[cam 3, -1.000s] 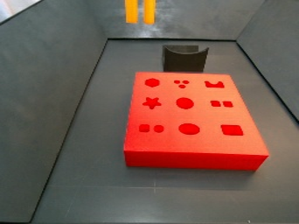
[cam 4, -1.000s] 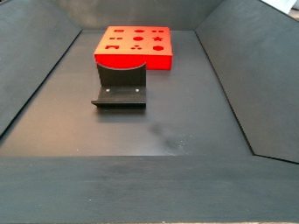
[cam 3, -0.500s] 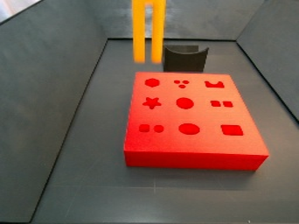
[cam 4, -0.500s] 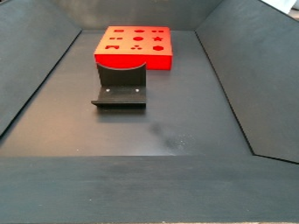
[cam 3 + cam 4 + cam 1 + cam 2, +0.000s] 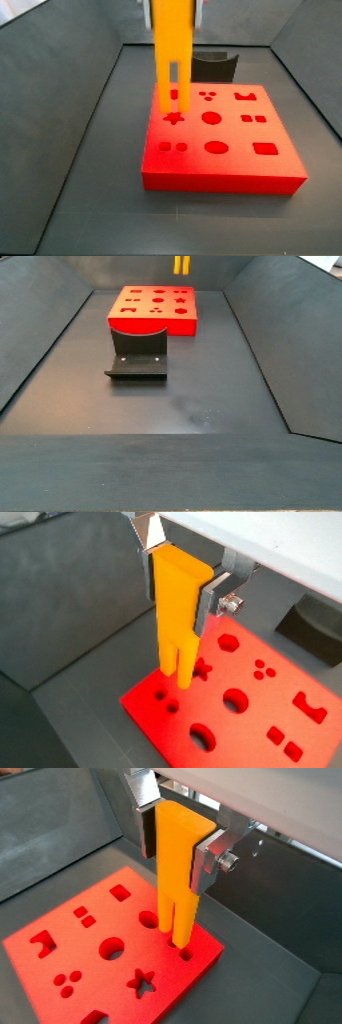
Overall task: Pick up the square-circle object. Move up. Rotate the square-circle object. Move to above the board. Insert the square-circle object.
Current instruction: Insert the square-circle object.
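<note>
The square-circle object (image 5: 177, 612) is a long orange-yellow peg of two joined bars. It hangs upright, and it also shows in a wrist view (image 5: 177, 878) and in both side views (image 5: 171, 55) (image 5: 181, 266). My gripper (image 5: 178, 587) (image 5: 174, 848) is shut on the peg's upper part, one silver finger on each side. The board (image 5: 221, 182) is a flat red block with cut-out holes, also seen in a side view (image 5: 154, 326) and in both wrist views (image 5: 241, 752) (image 5: 30, 968). The peg's lower end hangs over the board's edge column of holes, near the star hole.
The fixture (image 5: 138, 361), a dark bracket on a base plate, stands on the floor just beyond the board; it also shows in a side view (image 5: 214, 68) and in a wrist view (image 5: 314, 622). Grey sloping walls enclose the floor on all sides.
The peg has come down and forward, from high up to lower over the board. Its tip now shows at the top of a side view where nothing showed before.
</note>
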